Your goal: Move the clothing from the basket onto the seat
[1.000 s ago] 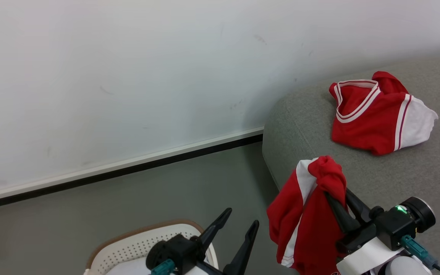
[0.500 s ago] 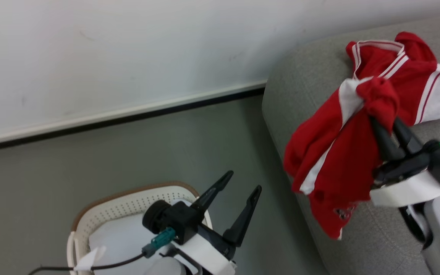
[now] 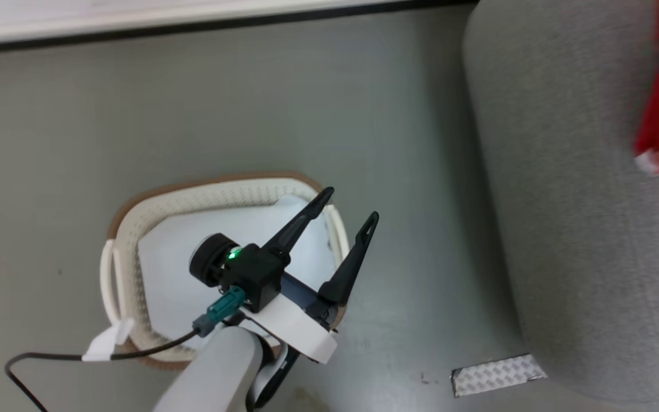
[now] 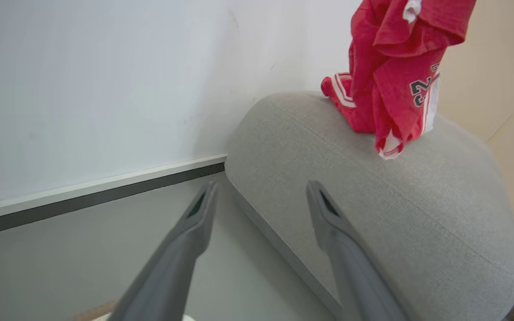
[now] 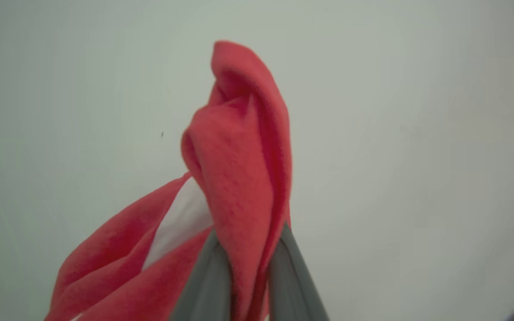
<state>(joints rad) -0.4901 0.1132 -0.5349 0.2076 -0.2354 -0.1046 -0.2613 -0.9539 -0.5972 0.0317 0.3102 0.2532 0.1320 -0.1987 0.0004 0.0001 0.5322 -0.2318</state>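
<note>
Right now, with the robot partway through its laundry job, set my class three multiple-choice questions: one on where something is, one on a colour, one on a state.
1. The red jersey gripped by the right tool hangs over:
A. a table
B. the grey seat
C. a shelf

2. The rim of the laundry basket is:
A. blue
B. brown
C. black

3. The left tool is:
A. open and empty
B. shut on the jersey
C. shut on a towel

Answers:
1. B, since the left wrist view shows the jersey dangling above the rounded grey upholstery.
2. B, since the head view shows a brown band round the cream perforated wall.
3. A, since its two dark fingers stand well apart with nothing between them.
</note>
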